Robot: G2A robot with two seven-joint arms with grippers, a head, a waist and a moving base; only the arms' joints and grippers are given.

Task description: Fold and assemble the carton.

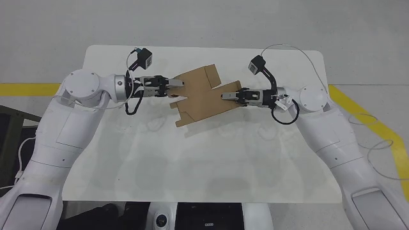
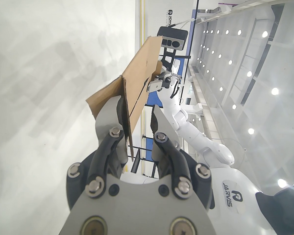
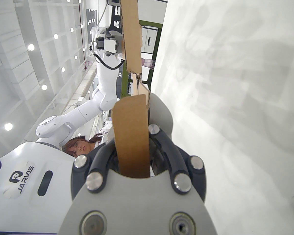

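Your carton (image 1: pixel 201 92) is plain brown cardboard with no print or pattern. The worktop (image 1: pixel 192 160) is white, and the floor (image 1: pixel 192 6) is pale grey with a yellow stripe (image 1: pixel 25 89). The left gripper (image 2: pixel 137 108) and right gripper (image 1: pixel 225 96) are grey metal and black.

A white wall panel (image 2: pixel 171 3) in the room behind carries a dark round logo and a line of dark capital letters, its end hidden behind a black wrist camera (image 2: pixel 172 37). A white sticker (image 2: pixel 231 194) on the right arm's shoulder shell shows a round logo and one word in dark capitals. A matching label (image 3: pixel 20 178) sits on the left arm's shoulder shell.
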